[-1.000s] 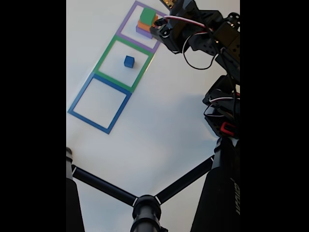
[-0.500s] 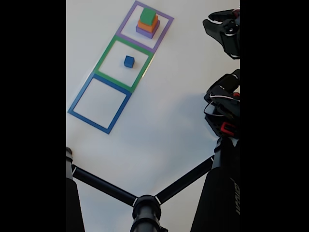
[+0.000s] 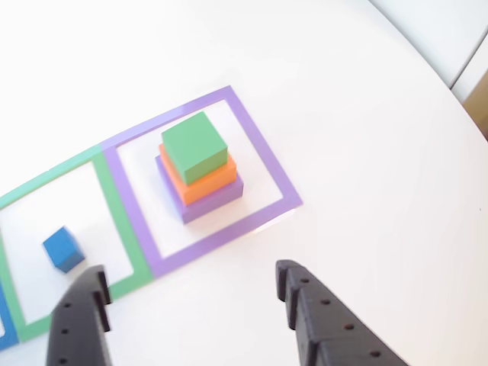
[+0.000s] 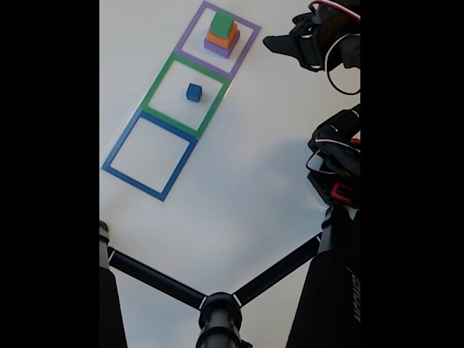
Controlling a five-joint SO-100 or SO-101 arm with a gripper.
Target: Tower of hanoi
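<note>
Black gripper, jaws spread wide and empty, hangs above the white table near the purple outline. Beyond it, green block tops orange and purple; blue cube sits apart inside the green outline.

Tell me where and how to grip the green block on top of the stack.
Grip the green block by two opposite flat sides, coming straight down from above. It sits topmost on the orange block, its side faces exposed and nothing crowding it. The tool is open and looks wide enough.
</note>
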